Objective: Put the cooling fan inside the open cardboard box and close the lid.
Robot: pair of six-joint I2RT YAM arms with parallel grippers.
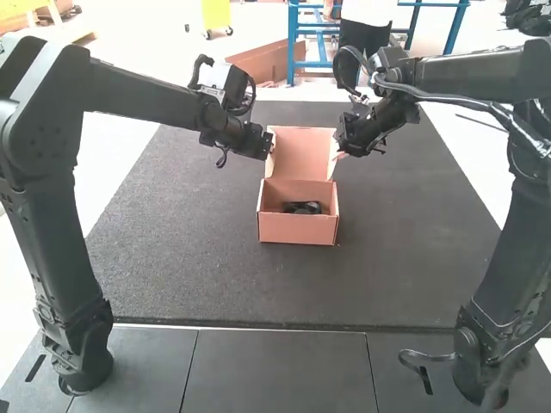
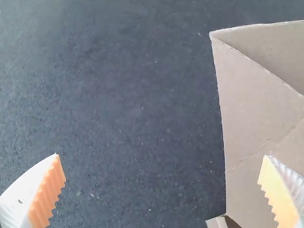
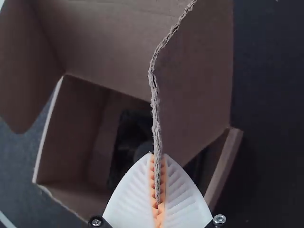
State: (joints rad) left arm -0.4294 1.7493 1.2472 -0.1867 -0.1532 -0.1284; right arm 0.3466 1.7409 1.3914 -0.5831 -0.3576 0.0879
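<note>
**High view with both wrist views.** A small cardboard box [image 1: 297,225] of plain brown corrugated board stands near the middle of a dark, grainy mat [image 1: 172,232] laid over the counter [image 1: 284,370]. The box is rectangular and open at the top. Its lid [image 1: 301,153] rises from the far wall, close to upright and leaning slightly away.

The cooling fan [image 1: 303,207], a dark, flat object, lies on the floor of the box, enclosed by the four walls. Its details are too dim to make out.

The right hand [image 3: 156,159] is white and ribbed with toothed orange pads. It is pressed together on the ragged cut edge of the lid's right side flap [image 3: 194,85], and the board runs between the two pads, seen edge-on in the right wrist view. The fan lies below this hand, down inside the box and apart from it.

The left hand [image 2: 161,164] is at the lid's left edge, with its fingers [image 2: 45,194] spread wide. One finger hangs over bare mat. The other overlaps the smooth outer face of the cardboard, and it cannot be told whether it touches the board. The fan sits lower than this hand, beyond the box wall and apart from it.
</note>
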